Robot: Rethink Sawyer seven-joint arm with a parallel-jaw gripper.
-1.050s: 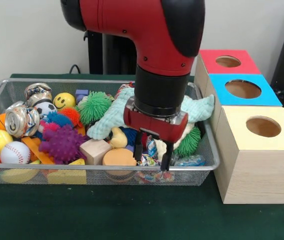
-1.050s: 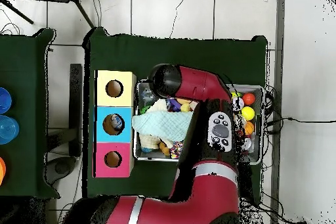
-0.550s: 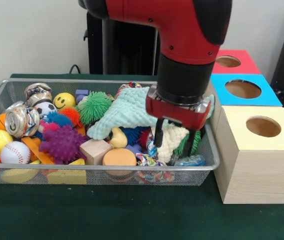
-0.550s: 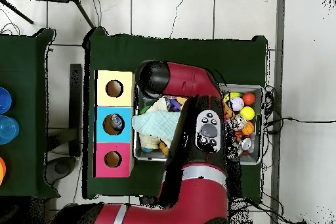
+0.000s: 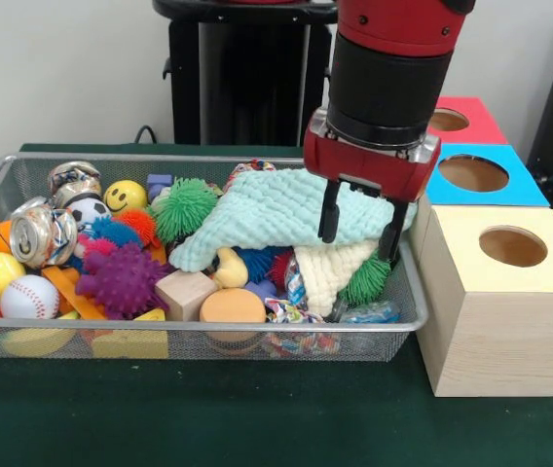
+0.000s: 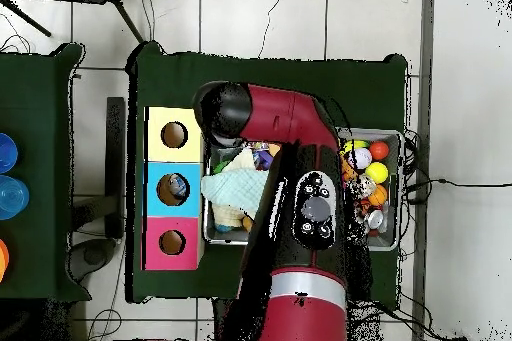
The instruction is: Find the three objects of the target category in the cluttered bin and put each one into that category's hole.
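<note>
Gripper (image 5: pixel 360 225): fingers spread, apparently empty, hanging over the mint cloth (image 5: pixel 276 216) at the wire bin's (image 5: pixel 408 292) box end. Step: search, nothing carried. Next: close on one target piece, carry to the yellow box (image 5: pixel 503 302).

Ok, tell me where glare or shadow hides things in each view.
Front view: even light, soft shadow under the silver wire-mesh bin, a highlight on the crushed metal can. Overhead view: the red arm blocks most of the bin.
</note>
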